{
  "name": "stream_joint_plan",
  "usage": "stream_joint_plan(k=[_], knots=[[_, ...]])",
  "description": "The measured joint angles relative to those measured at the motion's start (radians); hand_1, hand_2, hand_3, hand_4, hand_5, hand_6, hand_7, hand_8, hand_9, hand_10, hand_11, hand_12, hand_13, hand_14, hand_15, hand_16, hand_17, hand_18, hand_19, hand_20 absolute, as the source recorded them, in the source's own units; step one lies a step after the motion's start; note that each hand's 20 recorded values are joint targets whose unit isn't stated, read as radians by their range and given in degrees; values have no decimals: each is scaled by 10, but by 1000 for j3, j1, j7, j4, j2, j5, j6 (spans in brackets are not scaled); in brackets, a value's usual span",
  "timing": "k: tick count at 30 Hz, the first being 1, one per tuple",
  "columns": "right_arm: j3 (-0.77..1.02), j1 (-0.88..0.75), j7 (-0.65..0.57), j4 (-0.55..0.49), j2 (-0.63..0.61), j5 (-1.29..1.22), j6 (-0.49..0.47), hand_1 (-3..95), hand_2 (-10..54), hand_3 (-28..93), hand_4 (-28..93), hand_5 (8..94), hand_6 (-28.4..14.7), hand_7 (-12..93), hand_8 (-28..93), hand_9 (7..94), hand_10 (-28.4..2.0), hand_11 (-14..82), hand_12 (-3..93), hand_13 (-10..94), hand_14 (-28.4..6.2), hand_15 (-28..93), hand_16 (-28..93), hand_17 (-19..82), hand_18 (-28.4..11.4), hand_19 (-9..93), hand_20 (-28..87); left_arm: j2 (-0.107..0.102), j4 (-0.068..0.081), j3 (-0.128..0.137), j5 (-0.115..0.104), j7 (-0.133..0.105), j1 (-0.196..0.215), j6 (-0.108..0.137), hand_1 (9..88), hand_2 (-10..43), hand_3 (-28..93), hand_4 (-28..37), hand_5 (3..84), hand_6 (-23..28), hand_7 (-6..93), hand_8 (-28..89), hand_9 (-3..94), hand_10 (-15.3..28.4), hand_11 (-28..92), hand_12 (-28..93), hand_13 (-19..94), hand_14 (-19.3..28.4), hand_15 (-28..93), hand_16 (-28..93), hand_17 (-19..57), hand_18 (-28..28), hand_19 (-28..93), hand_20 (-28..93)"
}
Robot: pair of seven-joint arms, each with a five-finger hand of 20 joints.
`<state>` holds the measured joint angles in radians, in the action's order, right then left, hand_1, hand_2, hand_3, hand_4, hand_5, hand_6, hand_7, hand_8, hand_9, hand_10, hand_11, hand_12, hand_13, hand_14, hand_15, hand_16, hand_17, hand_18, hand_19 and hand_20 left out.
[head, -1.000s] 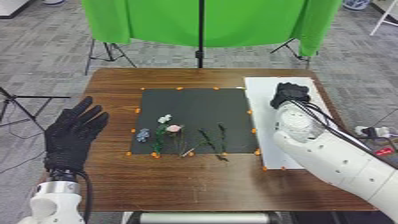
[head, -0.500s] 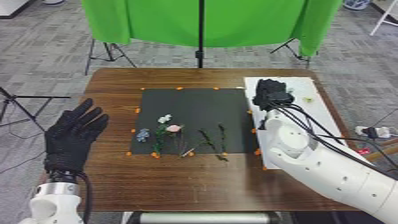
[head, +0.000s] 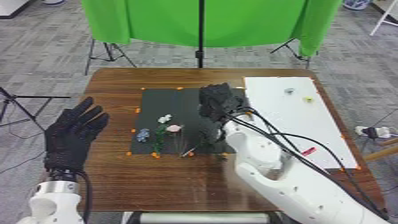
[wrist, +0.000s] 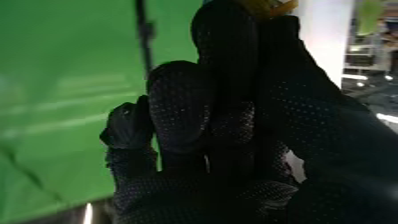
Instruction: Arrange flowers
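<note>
The right hand (head: pixel 218 102) (black-gloved) is above the mat (head: pixel 184 106)

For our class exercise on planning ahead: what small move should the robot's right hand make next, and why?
If empty, the right hand should probably ease toward the pink flower: it is over the dark mat, where that flower lies near the white flower, while the white board has two small pieces on it.

Left robot hand (head: pixel 69 142) with straight, slightly spread fingers (head: pixel 82 110), right robot hand (head: pixel 218 100) farther forward on an inward-slanted white arm (head: pixel 293 186).
</note>
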<state>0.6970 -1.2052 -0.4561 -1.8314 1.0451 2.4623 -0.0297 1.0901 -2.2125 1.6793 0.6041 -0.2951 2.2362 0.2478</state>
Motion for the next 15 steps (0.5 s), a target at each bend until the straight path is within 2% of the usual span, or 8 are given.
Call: stream_joint_plan(k=[9,14,15], knots=[[-3,-91,49,-16,9,7,-32,499,-95,657,-283,788,32,178,-6,842,-75,334,288,685,-78,766,180,267,-214,925,510,2,0,1,0,4,1,1,217,94,790,-283,420,112,129,-94,368,205,286,97,268,272,519,-104,-72,258,575,196],[-7,-97,61,-13,9,33,-43,415,-95,717,-283,718,35,177,-69,797,-94,419,209,668,-87,779,174,252,-219,921,527,2,0,1,0,3,1,1,217,94,790,-283,420,113,128,-94,367,204,284,94,267,271,515,-107,-73,258,576,192],[-7,-98,63,-14,9,37,-45,403,-95,732,-283,700,32,184,-124,789,-95,440,203,667,-89,784,175,249,-221,919,535,2,0,1,0,2,1,1,218,93,793,-283,420,113,127,-94,367,204,284,94,267,270,515,-107,-73,258,576,191]])
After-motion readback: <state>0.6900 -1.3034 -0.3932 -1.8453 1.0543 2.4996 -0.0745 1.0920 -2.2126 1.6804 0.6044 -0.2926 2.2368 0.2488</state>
